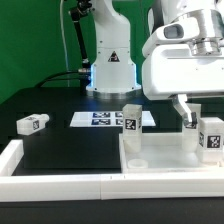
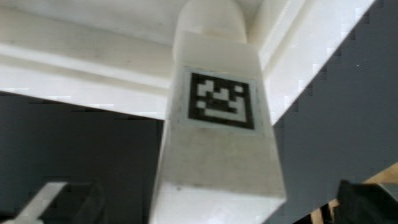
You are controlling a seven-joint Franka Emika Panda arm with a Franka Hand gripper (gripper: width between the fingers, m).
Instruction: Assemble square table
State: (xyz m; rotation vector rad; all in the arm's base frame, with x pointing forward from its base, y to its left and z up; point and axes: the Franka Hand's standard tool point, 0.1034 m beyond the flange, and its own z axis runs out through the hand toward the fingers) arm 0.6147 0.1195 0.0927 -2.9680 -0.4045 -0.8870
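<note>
The white square tabletop [image 1: 160, 152] lies at the front of the exterior view's right, its rim up. One tagged leg [image 1: 130, 119] stands on its far left corner and another [image 1: 211, 136] at its right edge. A third leg [image 1: 189, 124] stands between them, under my gripper [image 1: 185, 112]. In the wrist view this leg [image 2: 222, 120] runs from between my fingers [image 2: 54, 202] to the tabletop [image 2: 80, 60]. My gripper [image 2: 210, 208] is open, with a dark gap on each side of the leg. A fourth leg [image 1: 32, 123] lies loose on the black table at the left.
The marker board [image 1: 100, 118] lies flat behind the tabletop, in front of the robot base [image 1: 110, 60]. Low white border strips [image 1: 60, 185] run along the front and the left edge of the table.
</note>
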